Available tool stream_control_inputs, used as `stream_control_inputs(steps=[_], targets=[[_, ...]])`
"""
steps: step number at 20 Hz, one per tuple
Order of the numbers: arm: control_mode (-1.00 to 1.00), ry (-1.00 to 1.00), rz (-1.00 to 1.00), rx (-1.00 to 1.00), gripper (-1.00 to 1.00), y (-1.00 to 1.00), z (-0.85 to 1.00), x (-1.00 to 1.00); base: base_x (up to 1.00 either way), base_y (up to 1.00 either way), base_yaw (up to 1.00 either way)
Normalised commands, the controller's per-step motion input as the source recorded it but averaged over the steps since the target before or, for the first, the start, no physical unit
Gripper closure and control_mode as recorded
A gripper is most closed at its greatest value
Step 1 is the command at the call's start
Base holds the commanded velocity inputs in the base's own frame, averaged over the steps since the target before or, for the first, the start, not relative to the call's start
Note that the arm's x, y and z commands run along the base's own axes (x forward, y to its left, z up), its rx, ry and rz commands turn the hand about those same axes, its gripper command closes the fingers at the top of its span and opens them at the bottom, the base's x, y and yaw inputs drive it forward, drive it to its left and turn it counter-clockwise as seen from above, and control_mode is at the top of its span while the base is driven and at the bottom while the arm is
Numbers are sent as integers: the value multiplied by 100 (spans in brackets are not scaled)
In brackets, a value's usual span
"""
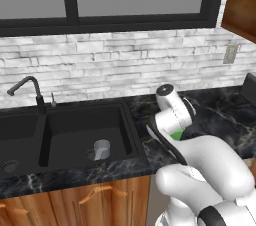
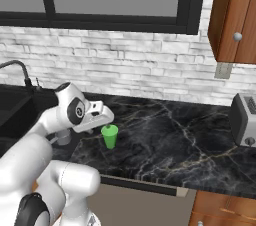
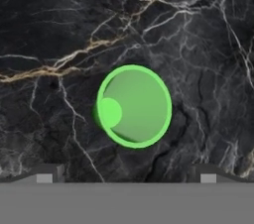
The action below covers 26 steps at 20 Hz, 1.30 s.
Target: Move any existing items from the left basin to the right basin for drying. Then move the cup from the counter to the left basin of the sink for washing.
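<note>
Kitchen w/ white brick backsplash, dark window, glossy black veined counter (image 2: 165, 145). A grey mug (image 1: 101, 149) already sits in the right basin (image 1: 75, 130) of the sink (image 1: 131, 125), so step two looks underway. Gripper (image 3: 126, 177) hovers directly over the upright green cup (image 3: 134, 106) on the counter right of sink, jaws apart. Next, probably: descend, close on rim, carry to left basin (image 1: 17, 132).

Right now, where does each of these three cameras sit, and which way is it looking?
Left base view: behind the arm's left, facing the matte black double sink; white arm lower right.
Right base view: behind its right, facing the black marble counter; arm lower left.
Hand view: above the small bright green cup; pincer fingertips below.
All share the cup.
</note>
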Motion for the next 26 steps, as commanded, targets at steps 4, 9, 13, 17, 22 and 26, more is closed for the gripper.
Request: stream_control_inputs(steps=[4,9,13,17,22,26], targets=[[-100,4,0,-2,-100,1,-12,8,0,0,0],[-100,6,0,-1,-100,0,-6,19,0,0,0],[-100,6,0,-1,-100,0,-6,20,0,0,0],[-100,7,0,0,-100,0,-6,20,0,0,0],[-100,6,0,0,-100,0,-11,17,0,0,0],[-100,0,0,0,-100,0,-21,1,0,0,0]])
